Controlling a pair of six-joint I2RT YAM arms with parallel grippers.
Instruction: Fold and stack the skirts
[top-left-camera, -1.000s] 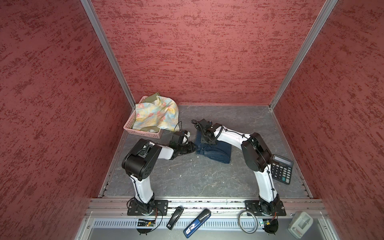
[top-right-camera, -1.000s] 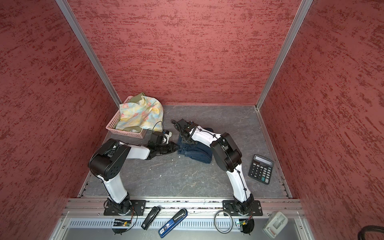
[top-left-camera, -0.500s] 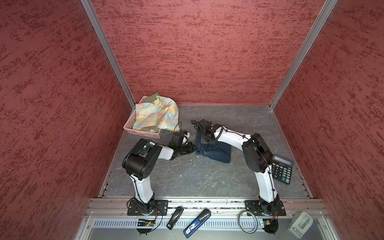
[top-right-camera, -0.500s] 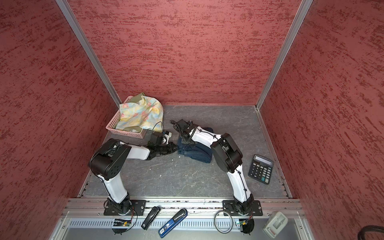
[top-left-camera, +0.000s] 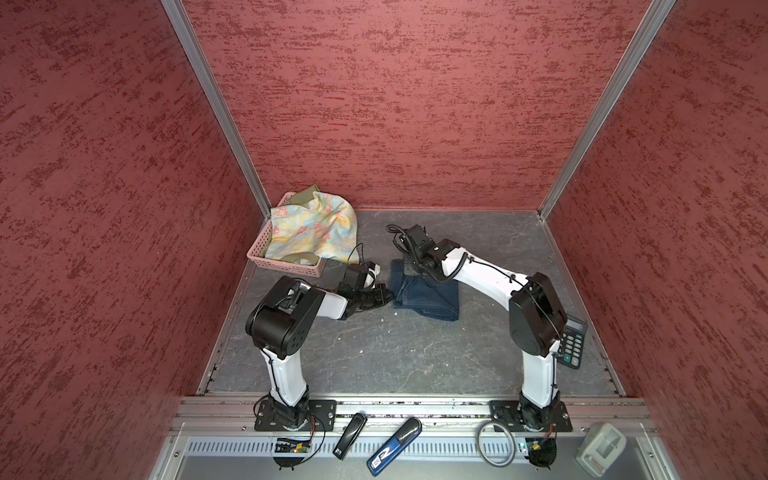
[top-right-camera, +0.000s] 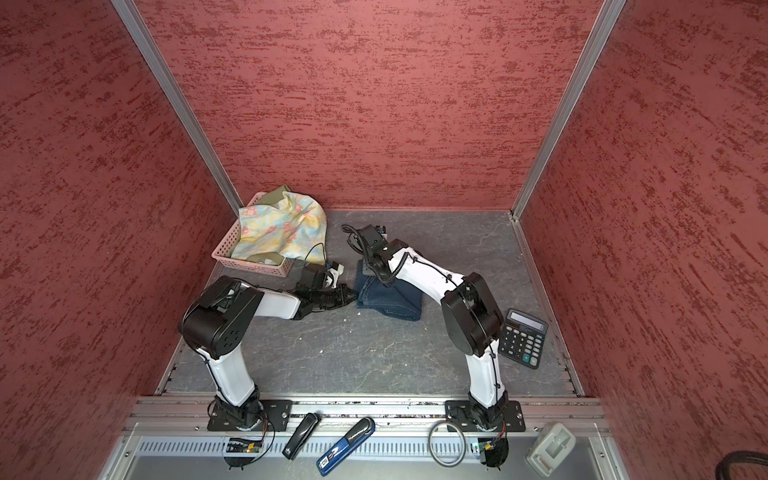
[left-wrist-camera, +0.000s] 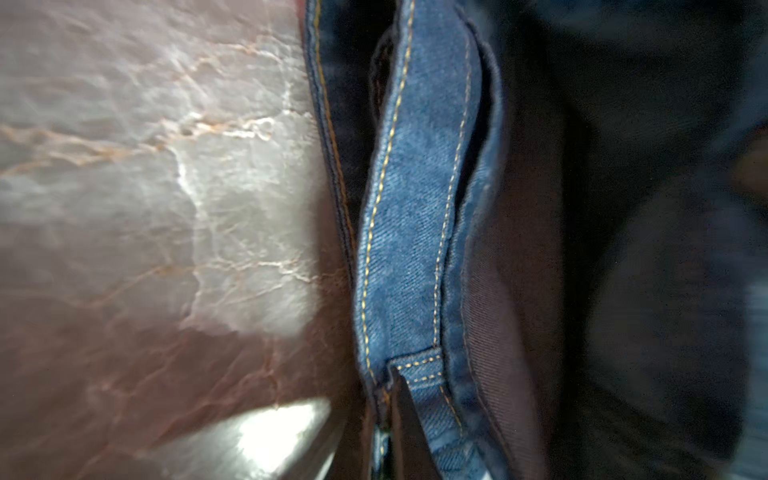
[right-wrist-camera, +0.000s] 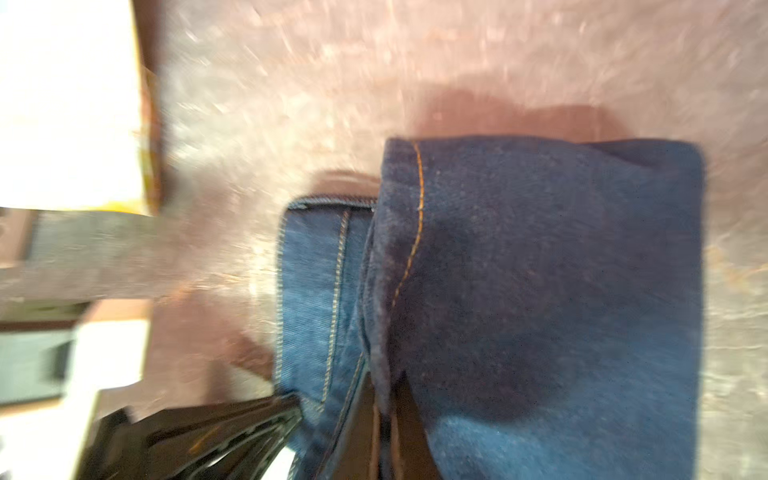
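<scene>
**Q:** What are you looking at, largest item first?

**A:** The grey tabletop (top-left-camera: 374, 353) carries everything. The left arm (top-left-camera: 286, 320) and the right arm (top-left-camera: 536, 316) rise from its near edge, and both bend in toward the middle.

**Q:** Where do you find the skirts?

**A:** A pink basket (top-left-camera: 286, 266) stands in the far left corner. The flowered skirt (top-left-camera: 311, 232) is heaped in it and spills over its right rim. The denim skirt (top-left-camera: 432, 299) lies folded on the tabletop near the middle, closer to the far edge and apart from the basket. The green skirt (top-left-camera: 305, 195) shows only as patches at the far and near sides of the basket, under the flowered skirt.

**Q:** And the smaller items?

**A:** A calculator (top-left-camera: 575, 340) lies by the right edge, partly behind the right arm.

**Q:** How do your claws stand?

**A:** The left claw (top-left-camera: 384, 296) meets the left edge of the denim skirt. Its wrist view shows the jaws together on the stitched waistband, beside a belt loop (left-wrist-camera: 419, 365). The right claw (right-wrist-camera: 386, 415) is at the skirt's far left corner, hidden beneath the wrist in both top views. Its wrist view, though blurred, shows the jaws pinched on a fold of the denim.
</scene>
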